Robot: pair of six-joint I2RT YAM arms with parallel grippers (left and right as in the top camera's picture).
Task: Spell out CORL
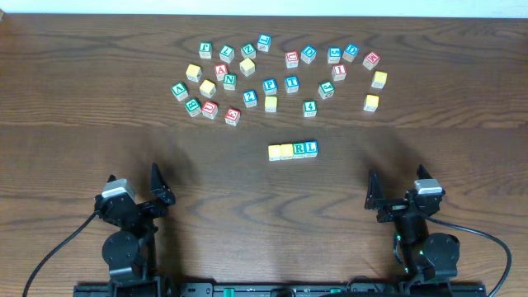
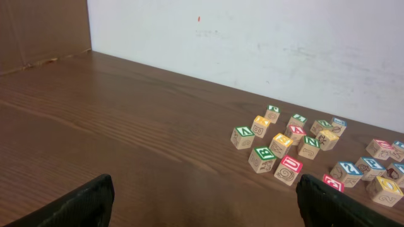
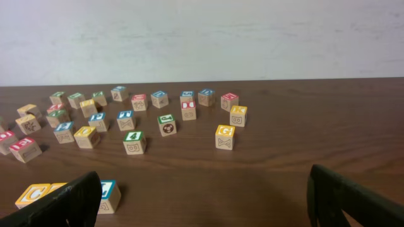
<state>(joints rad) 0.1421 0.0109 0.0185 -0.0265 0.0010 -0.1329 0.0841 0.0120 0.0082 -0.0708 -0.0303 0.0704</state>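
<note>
A row of letter blocks (image 1: 293,150) stands side by side at the table's middle: two yellow-topped blocks, then a green R and a blue L. In the right wrist view the row's end (image 3: 106,194) shows at lower left, partly behind my finger. A loose scatter of letter blocks (image 1: 272,74) lies across the far half; it also shows in the left wrist view (image 2: 315,151) and the right wrist view (image 3: 139,120). My left gripper (image 1: 136,186) is open and empty near the front left. My right gripper (image 1: 398,188) is open and empty near the front right.
The wooden table (image 1: 82,124) runs back to a white wall (image 2: 252,38). Yellow blocks (image 1: 373,91) sit at the scatter's right end. Black cables (image 1: 58,247) trail from both grippers.
</note>
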